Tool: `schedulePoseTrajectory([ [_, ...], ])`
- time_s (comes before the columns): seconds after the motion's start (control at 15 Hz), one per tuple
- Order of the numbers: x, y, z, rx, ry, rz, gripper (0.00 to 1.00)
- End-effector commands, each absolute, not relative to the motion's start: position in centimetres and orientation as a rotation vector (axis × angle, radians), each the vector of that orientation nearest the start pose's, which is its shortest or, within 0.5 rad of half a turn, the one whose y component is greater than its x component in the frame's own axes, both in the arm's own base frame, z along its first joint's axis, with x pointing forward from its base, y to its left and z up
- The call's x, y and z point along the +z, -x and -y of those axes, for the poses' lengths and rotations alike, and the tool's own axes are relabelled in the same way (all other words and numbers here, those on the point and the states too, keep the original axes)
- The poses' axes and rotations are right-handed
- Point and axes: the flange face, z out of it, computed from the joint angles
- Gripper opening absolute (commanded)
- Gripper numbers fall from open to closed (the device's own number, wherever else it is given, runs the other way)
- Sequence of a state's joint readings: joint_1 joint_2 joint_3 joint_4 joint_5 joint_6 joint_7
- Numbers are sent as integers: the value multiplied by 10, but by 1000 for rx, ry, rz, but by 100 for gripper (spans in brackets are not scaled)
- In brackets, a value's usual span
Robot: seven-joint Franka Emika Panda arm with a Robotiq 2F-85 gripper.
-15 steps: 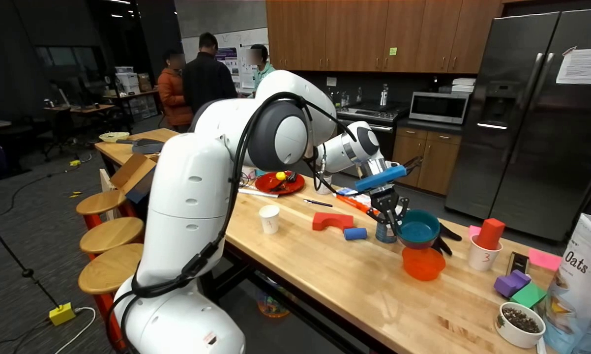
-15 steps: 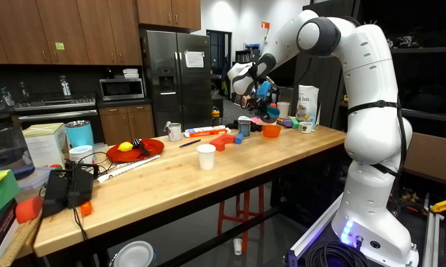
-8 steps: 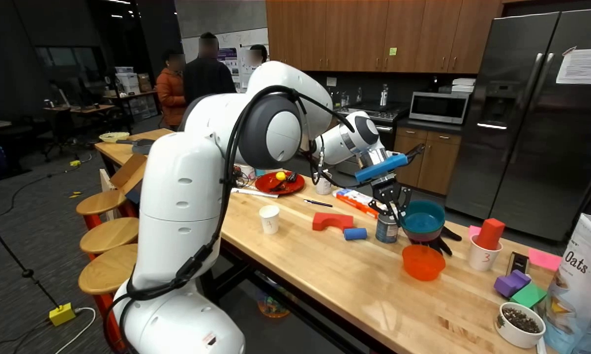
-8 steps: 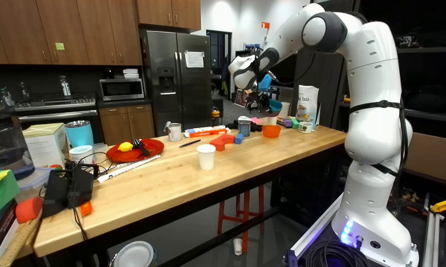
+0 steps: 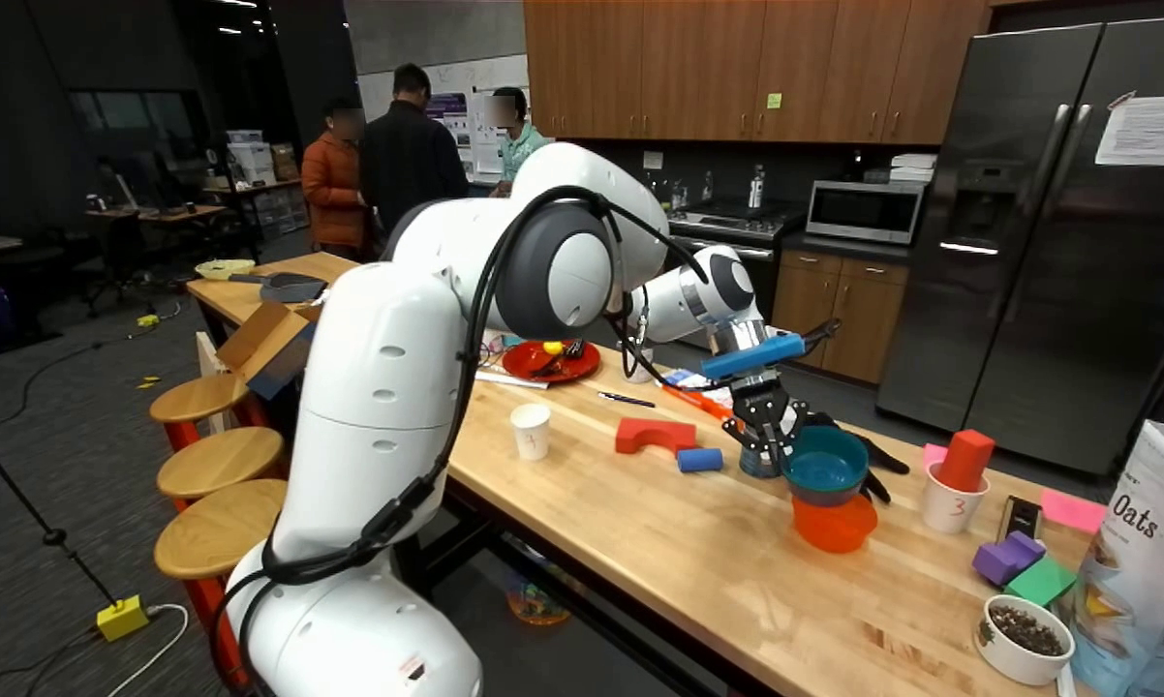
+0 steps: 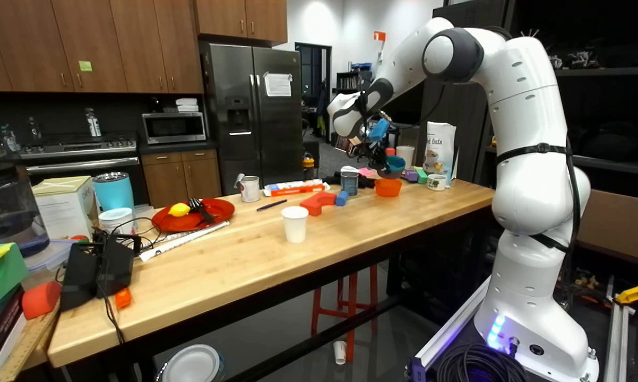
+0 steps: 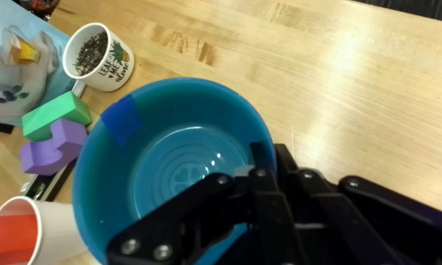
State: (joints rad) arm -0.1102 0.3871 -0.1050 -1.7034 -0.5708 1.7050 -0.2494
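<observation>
Narrowly parted gripper [image 7: 270,152] pinches rim of teal bowl [image 7: 177,158].
Just below, orange bowl [image 5: 837,528]; alongside, tabletop [image 7: 353,92] stretches to its edge.

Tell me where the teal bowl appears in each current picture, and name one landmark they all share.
In an exterior view: teal bowl, right of centre, below mid-height, overlapping the orange bowl.
In an exterior view: teal bowl, right of centre, slightly above mid-height.
Wrist view: teal bowl, large, left of centre, its right rim in the gripper.
Shared landmark: the white printed pot: lower right, right of centre and upper left, in that order.
</observation>
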Motion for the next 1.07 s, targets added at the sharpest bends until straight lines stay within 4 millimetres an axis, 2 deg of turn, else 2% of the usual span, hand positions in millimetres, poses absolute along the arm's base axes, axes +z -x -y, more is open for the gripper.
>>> schedulePoseTrajectory([
  [0.0,345,-592,191,991,3417,279,2],
  [0.27,324,-589,204,1042,3355,197,2],
  [0.47,319,-592,209,1028,3346,178,2],
  [0.6,325,-593,208,988,3362,194,2],
  [1.0,362,-577,204,824,3484,174,2],
])
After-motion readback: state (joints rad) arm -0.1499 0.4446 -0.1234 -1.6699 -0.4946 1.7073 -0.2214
